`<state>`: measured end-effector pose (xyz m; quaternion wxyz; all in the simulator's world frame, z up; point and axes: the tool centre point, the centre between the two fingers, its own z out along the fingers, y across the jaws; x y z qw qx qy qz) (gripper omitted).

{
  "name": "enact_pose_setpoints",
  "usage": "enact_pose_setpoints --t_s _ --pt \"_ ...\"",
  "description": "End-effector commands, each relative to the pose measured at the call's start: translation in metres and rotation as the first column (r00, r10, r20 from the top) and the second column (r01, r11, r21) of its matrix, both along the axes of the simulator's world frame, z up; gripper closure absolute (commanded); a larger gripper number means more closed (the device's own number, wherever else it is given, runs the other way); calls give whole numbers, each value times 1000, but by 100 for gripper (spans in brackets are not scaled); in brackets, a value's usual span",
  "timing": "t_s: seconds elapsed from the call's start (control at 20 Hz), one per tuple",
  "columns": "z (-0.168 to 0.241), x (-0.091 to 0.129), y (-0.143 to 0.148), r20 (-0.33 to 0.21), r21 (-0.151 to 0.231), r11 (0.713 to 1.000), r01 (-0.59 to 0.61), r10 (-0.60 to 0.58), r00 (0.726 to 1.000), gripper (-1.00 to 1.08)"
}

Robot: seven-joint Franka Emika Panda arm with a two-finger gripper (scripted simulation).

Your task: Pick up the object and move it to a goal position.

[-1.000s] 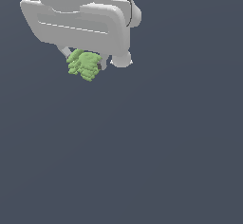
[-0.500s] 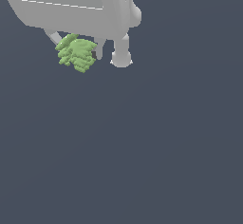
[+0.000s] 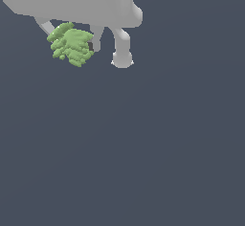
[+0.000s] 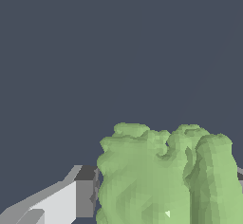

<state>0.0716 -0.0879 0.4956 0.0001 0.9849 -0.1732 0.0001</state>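
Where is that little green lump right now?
In the exterior view the green lump sits at upper left, just under the robot's gripper, between its white fingers.

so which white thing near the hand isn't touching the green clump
The rounded-foot post at the exterior view's right; the fingers flank the clump.

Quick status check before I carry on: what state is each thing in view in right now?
green clump: off the ground, up beside the white hand body, whole, not resting on anything visible.
gripper: jaws closed on the green clump; one finger shows against its side in the wrist view.
white rounded post: stands behind the hand body, apart from the clump.
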Motion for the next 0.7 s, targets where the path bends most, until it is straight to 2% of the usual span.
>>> enact_pose_setpoints --t_s 0.0,0.65 --pt "3 1 0 0 0 1000 0 0 1000 108" --pt "8 3 -1 0 0 1000 0 0 1000 108"
